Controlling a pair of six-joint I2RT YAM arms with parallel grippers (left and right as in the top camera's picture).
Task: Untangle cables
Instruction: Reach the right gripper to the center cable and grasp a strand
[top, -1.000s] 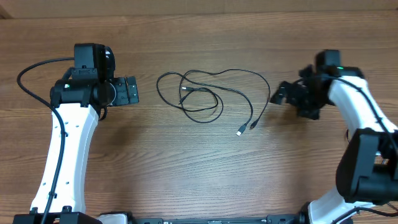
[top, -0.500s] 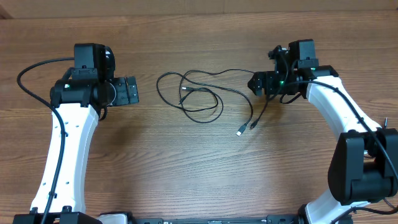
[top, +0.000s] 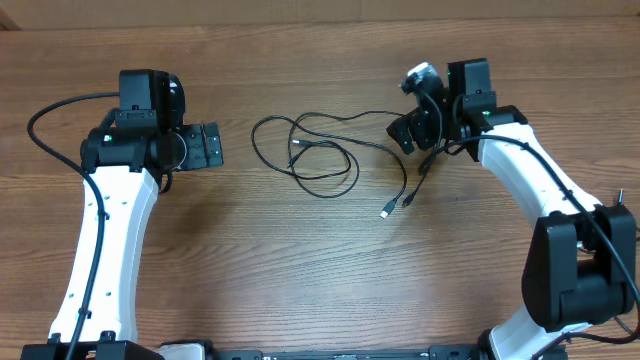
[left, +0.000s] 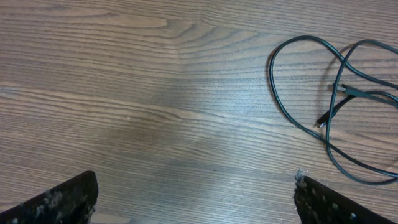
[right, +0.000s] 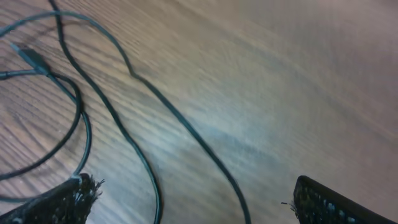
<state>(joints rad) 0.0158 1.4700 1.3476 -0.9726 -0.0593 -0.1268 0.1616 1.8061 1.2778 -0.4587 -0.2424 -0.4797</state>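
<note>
Thin black cables (top: 355, 170) lie in loose overlapping loops on the wooden table between the arms, with two plug ends (top: 385, 212) near the front. My left gripper (top: 212, 146) hovers open left of the loops; the left wrist view shows bare wood between its fingers (left: 196, 205), with the cable loop (left: 271, 74) off to the upper right. My right gripper (top: 402, 135) stands open over the right side of the loops. In the right wrist view, two cable strands (right: 186, 127) run along the table between its open fingers (right: 196, 208), which hold nothing.
The wooden table (top: 320, 290) stretches around the cables. A thicker black arm wire (top: 50, 105) arcs at the far left beside the left arm. The right arm's white links (top: 530, 180) cross the right side.
The right arm has swung left and toward the far side, from beside the cables to over their right loop. The left arm and the cables have not moved.
</note>
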